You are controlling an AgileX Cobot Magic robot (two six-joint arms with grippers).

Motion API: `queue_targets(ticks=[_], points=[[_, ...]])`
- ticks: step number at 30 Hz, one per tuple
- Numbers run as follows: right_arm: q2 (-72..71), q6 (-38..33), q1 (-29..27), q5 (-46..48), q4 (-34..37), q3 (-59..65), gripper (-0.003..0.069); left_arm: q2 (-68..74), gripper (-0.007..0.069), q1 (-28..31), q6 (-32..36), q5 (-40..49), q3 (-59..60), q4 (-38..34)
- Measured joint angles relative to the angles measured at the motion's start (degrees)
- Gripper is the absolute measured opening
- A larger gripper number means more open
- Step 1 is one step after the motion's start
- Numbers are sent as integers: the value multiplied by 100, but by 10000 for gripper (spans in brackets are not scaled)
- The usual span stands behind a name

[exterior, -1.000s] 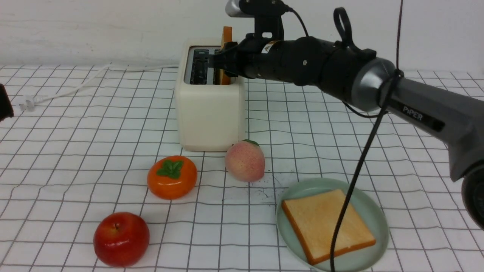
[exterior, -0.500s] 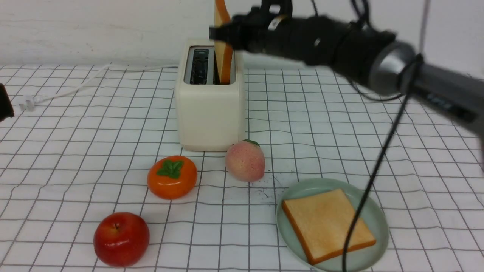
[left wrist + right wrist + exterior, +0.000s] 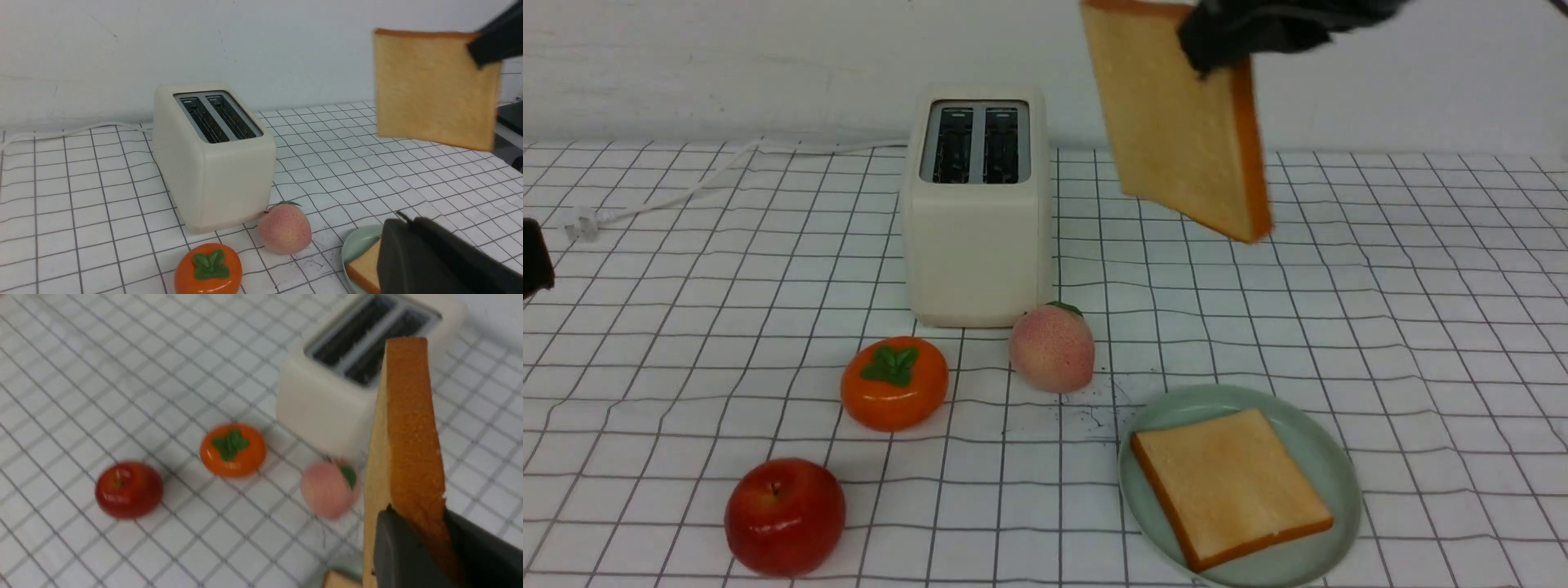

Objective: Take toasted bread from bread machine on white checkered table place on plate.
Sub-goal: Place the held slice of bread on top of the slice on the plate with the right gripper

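Observation:
My right gripper [image 3: 1205, 37] is shut on the top corner of one slice of toasted bread [image 3: 1176, 122], which hangs tilted high in the air, right of the bread machine [image 3: 976, 212] and well above the white checkered table [image 3: 1339, 286]. In the right wrist view the jaws of this gripper [image 3: 421, 539] pinch the slice's orange-brown crust [image 3: 408, 428]. Both toaster slots are dark and empty. A second slice [image 3: 1229, 486] lies flat on the mint-green plate [image 3: 1201, 404] at the front right. My left gripper [image 3: 394, 224] is shut and empty, raised at the left, far from the toaster.
An orange persimmon [image 3: 894, 382] and a pink peach [image 3: 1052, 347] sit just in front of the toaster. A red apple [image 3: 784, 514] lies at the front left. The toaster's white cord [image 3: 686, 184] runs left along the table. A white wall stands close behind.
My right gripper has pulled the slice up out of the toaster's right slot and carried it up and to the right. The left arm has moved down slightly.

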Motion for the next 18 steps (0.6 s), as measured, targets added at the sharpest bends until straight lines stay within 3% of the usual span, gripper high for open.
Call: queue_targets(ticks=[6, 10, 13, 14, 15, 18], points=[[-1857, 1288, -196, -113, -864, 2547, 94, 0, -13, 0, 0, 2, 0, 0], [-2447, 1614, -682, -616, -409, 4148, 94, 0, -13, 0, 71, 78, 0, -185], [-2383, 670, -1088, -1428, 1151, 5231, 94, 0, -13, 0, 562, 489, 0, -941], [-2371, 585, -1123, -1523, 1257, 5277, 94, 0, -13, 0, 602, 523, 0, -990], [-2252, -207, -1272, -1891, 2162, 5594, 94, 19, -13, 0, 987, 850, 0, -1428], [-1947, -1394, -1564, -2252, 3373, 5820, 94, 86, -13, 0, 1561, 1216, 0, -1973]])
